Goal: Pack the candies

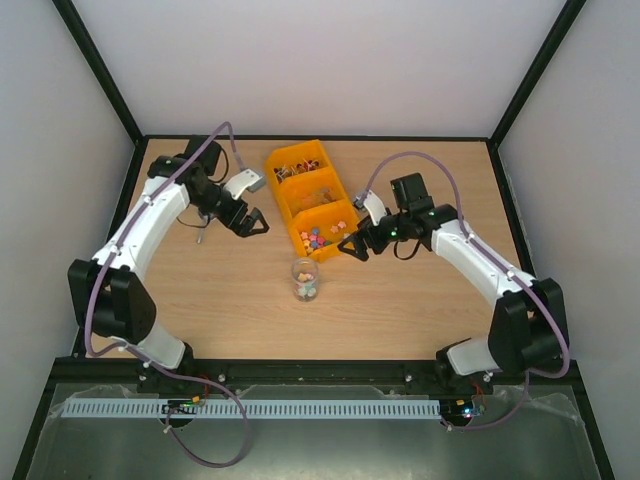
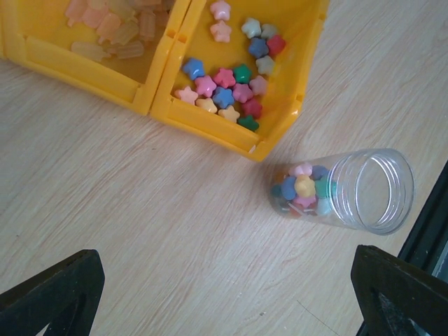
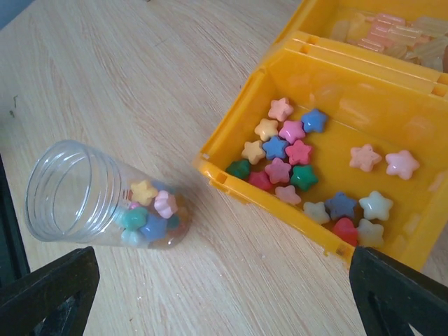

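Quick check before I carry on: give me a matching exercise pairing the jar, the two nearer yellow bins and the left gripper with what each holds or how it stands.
Things:
1. clear jar
2. near yellow bin
3. middle yellow bin
4. left gripper

States:
A. jaws apart, holding nothing
B. loose star candies of many colours on its floor
C. pale oblong pieces, translucent
D. upright, its bottom part filled with star candies

Pairs: 1-D, 2-B, 3-C, 4-A
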Available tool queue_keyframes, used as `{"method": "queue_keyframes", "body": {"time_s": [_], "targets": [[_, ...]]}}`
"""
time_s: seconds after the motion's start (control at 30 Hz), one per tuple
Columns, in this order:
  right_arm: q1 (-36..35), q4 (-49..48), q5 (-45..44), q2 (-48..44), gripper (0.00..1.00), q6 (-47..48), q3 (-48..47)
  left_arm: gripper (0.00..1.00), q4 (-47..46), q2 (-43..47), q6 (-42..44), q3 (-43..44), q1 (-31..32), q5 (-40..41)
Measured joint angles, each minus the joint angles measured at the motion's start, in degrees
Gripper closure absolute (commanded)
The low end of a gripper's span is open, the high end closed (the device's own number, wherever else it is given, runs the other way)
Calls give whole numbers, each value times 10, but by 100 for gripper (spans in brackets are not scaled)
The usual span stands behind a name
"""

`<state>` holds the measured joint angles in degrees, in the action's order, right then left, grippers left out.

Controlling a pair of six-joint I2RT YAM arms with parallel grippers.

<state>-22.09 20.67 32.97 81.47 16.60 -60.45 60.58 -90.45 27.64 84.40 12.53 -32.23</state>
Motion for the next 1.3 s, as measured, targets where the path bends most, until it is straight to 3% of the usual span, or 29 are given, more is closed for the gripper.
{"method": "queue_keyframes", "body": {"time_s": [0.37,0.57,0.77,1.3], "targets": [[-1,-172,29,-106,1,4,192,3,-65,6,-3,-32,6,-75],[-24,-246,59,-90,5,9,217,10,-115,1,-17,-97,58,-90],[-83,-291,63,-65,8,37,238,23,-149,5,-46,-159,123,-86],[-140,-394,62,-11,8,84,260,34,-168,-27,-68,-139,136,-88]]}}
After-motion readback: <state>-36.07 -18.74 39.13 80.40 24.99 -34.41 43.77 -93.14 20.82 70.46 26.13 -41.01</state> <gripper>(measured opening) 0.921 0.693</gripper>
